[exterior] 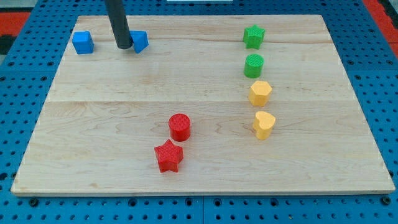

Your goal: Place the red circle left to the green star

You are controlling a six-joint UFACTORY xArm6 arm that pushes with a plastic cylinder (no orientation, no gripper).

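Note:
The red circle (180, 126) stands on the wooden board (93, 112) below the middle. The green star (254, 36) sits near the view's top, right of centre, far up and to the right of the red circle. My tip (123, 46) rests at the view's top left, touching the left side of a blue block (140, 42), far from both the red circle and the green star.
A red star (168, 155) lies just below the red circle. A green circle (254, 65), a yellow hexagon (260, 93) and a yellow heart (263, 124) form a column under the green star. A blue cube (83, 42) sits at the top left.

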